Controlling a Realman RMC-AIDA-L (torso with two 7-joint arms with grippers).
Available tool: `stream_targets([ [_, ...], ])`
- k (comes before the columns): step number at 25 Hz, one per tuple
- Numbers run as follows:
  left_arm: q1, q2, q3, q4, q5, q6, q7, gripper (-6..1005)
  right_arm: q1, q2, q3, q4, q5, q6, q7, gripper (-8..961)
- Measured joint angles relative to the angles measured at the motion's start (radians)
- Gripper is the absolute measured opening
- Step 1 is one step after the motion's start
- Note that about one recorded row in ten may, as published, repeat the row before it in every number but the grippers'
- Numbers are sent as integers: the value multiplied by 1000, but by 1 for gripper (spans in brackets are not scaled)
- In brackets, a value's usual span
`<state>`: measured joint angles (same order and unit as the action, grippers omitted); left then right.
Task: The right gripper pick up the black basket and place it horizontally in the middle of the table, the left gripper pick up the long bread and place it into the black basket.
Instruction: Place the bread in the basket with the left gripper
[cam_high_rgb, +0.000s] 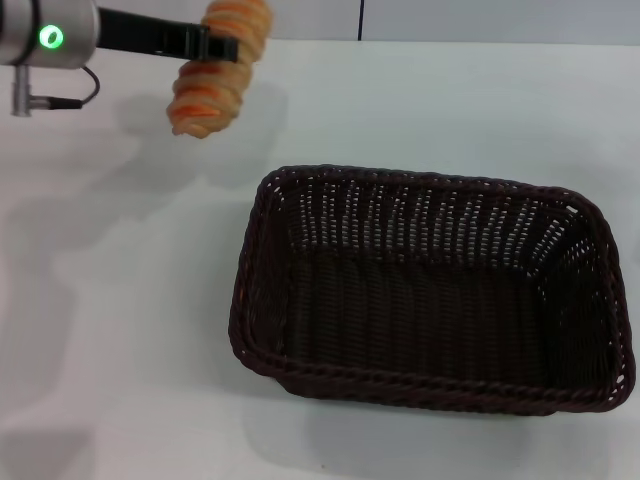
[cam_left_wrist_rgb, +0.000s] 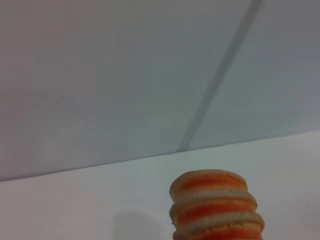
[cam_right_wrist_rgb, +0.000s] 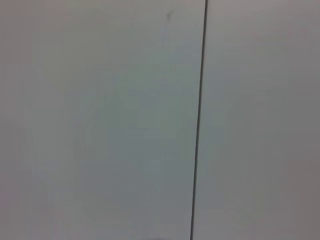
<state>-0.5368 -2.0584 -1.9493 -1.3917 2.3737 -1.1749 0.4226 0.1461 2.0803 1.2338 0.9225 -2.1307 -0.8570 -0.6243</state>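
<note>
Left end effector (cam_high_rgb: 215, 45): black fingers, grey-white wrist, green light, silver connector, seemingly dark cable

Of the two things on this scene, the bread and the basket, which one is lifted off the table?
The long bread: the left claw holds it in the air, while the black basket rests on the table.

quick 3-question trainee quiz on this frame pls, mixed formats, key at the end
1. True or false: the long bread already lies inside the black basket.
2. Which gripper holds the bread? A) left B) right C) neither
3. Fill in: the basket stands on the white ____, with nothing in it.

Key:
1. False. The left gripper holds it in the air, up and to the left of the basket in the head view.
2. A. The right gripper is out of view.
3. table
</note>
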Motion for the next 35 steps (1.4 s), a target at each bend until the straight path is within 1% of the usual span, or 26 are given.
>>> stream_targets([
  [1,-2,0,-33,-16,-43,-58,46,402,2,-1,5,0,0,0,0,694],
  [4,-4,1,-68,-51,-106,-161,110,381,6,-1,12,-2,0,0,0,694],
  [5,-5,2,-70,-65,-119,-194,126,375,8,-1,17,-3,0,1,0,694],
  [6,-4,2,-67,-98,-149,-265,154,368,12,-1,23,-6,0,2,0,694],
  [7,-4,2,-67,-98,-149,-265,154,361,12,-1,23,-6,0,2,0,694],
  [9,0,0,-55,-119,-187,-312,166,346,16,-2,31,-10,0,3,0,694],
  [11,7,-1,-25,-123,-262,-353,195,332,28,-2,45,-23,0,4,0,694],
  [12,7,-1,-25,-123,-262,-353,195,324,28,-2,45,-23,0,4,0,694],
  [17,6,-2,34,-99,-324,-408,237,287,39,-2,53,-33,0,4,-1,694],
  [21,5,-4,103,-74,-371,-423,251,261,42,-2,61,-34,0,4,-4,694],
  [25,-7,-7,147,-4,-416,-417,282,243,44,-2,64,-36,0,4,-4,694],
  [26,-12,-8,148,34,-442,-406,300,252,44,-2,64,-36,0,4,-4,694],
  [30,-10,-8,142,73,-484,-385,324,287,43,-2,62,-36,-3,4,-3,694],
  [35,5,-7,140,66,-497,-378,336,398,39,-2,58,-31,-5,3,-3,694],
])
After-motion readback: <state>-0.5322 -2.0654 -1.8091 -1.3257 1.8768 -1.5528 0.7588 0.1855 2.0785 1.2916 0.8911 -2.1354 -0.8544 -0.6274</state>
